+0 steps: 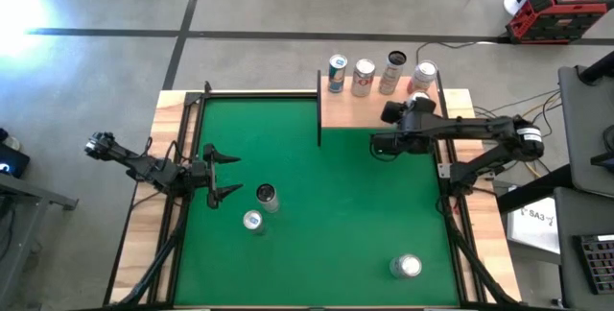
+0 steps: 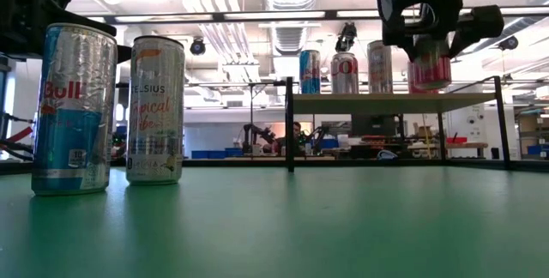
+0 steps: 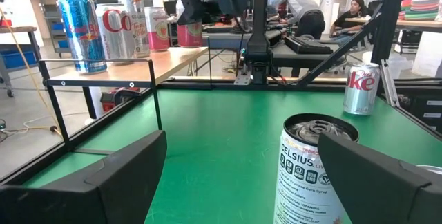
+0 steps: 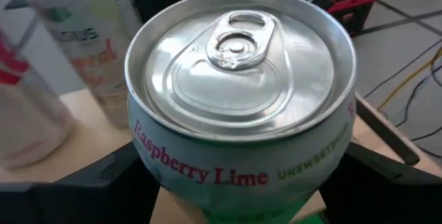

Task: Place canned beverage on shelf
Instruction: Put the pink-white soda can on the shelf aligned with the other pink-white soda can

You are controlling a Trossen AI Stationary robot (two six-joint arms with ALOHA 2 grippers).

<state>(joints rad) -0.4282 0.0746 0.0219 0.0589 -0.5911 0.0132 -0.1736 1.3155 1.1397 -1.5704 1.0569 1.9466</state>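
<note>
Above the pale-wood shelf (image 1: 365,109) holding four sealed cans, the right gripper (image 2: 429,51) clasps a sealed pink Raspberry Lime can (image 4: 242,113). Left gripper (image 1: 228,175) fingers (image 3: 117,175) spread, beside the Celsius can (image 3: 314,169).

Both arms are black, made of thin jointed tubes. The left hand (image 1: 223,176) has two pointed black fingers; the right hand (image 2: 429,42) carries small green lights.
</note>
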